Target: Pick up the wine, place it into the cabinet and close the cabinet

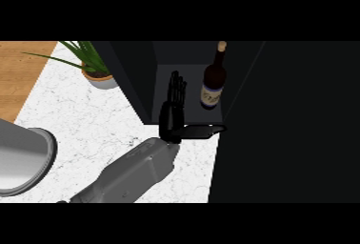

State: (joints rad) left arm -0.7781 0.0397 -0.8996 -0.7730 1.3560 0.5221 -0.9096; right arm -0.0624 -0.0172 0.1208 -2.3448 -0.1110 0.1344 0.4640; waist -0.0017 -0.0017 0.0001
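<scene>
Wine bottle [213,81] stands upright inside the open dark cabinet [141,81]; one hand [172,112] just left of it, fingers straight, thumb spread, holding nothing

potted plant [95,71], steel container [25,159]

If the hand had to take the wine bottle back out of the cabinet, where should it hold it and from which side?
Probably round the wide body at the label of the wine bottle, coming from its left, where the open hand already is. The bottle stands upright in the cabinet, and the cabinet's dark side lies close on its right.
</scene>
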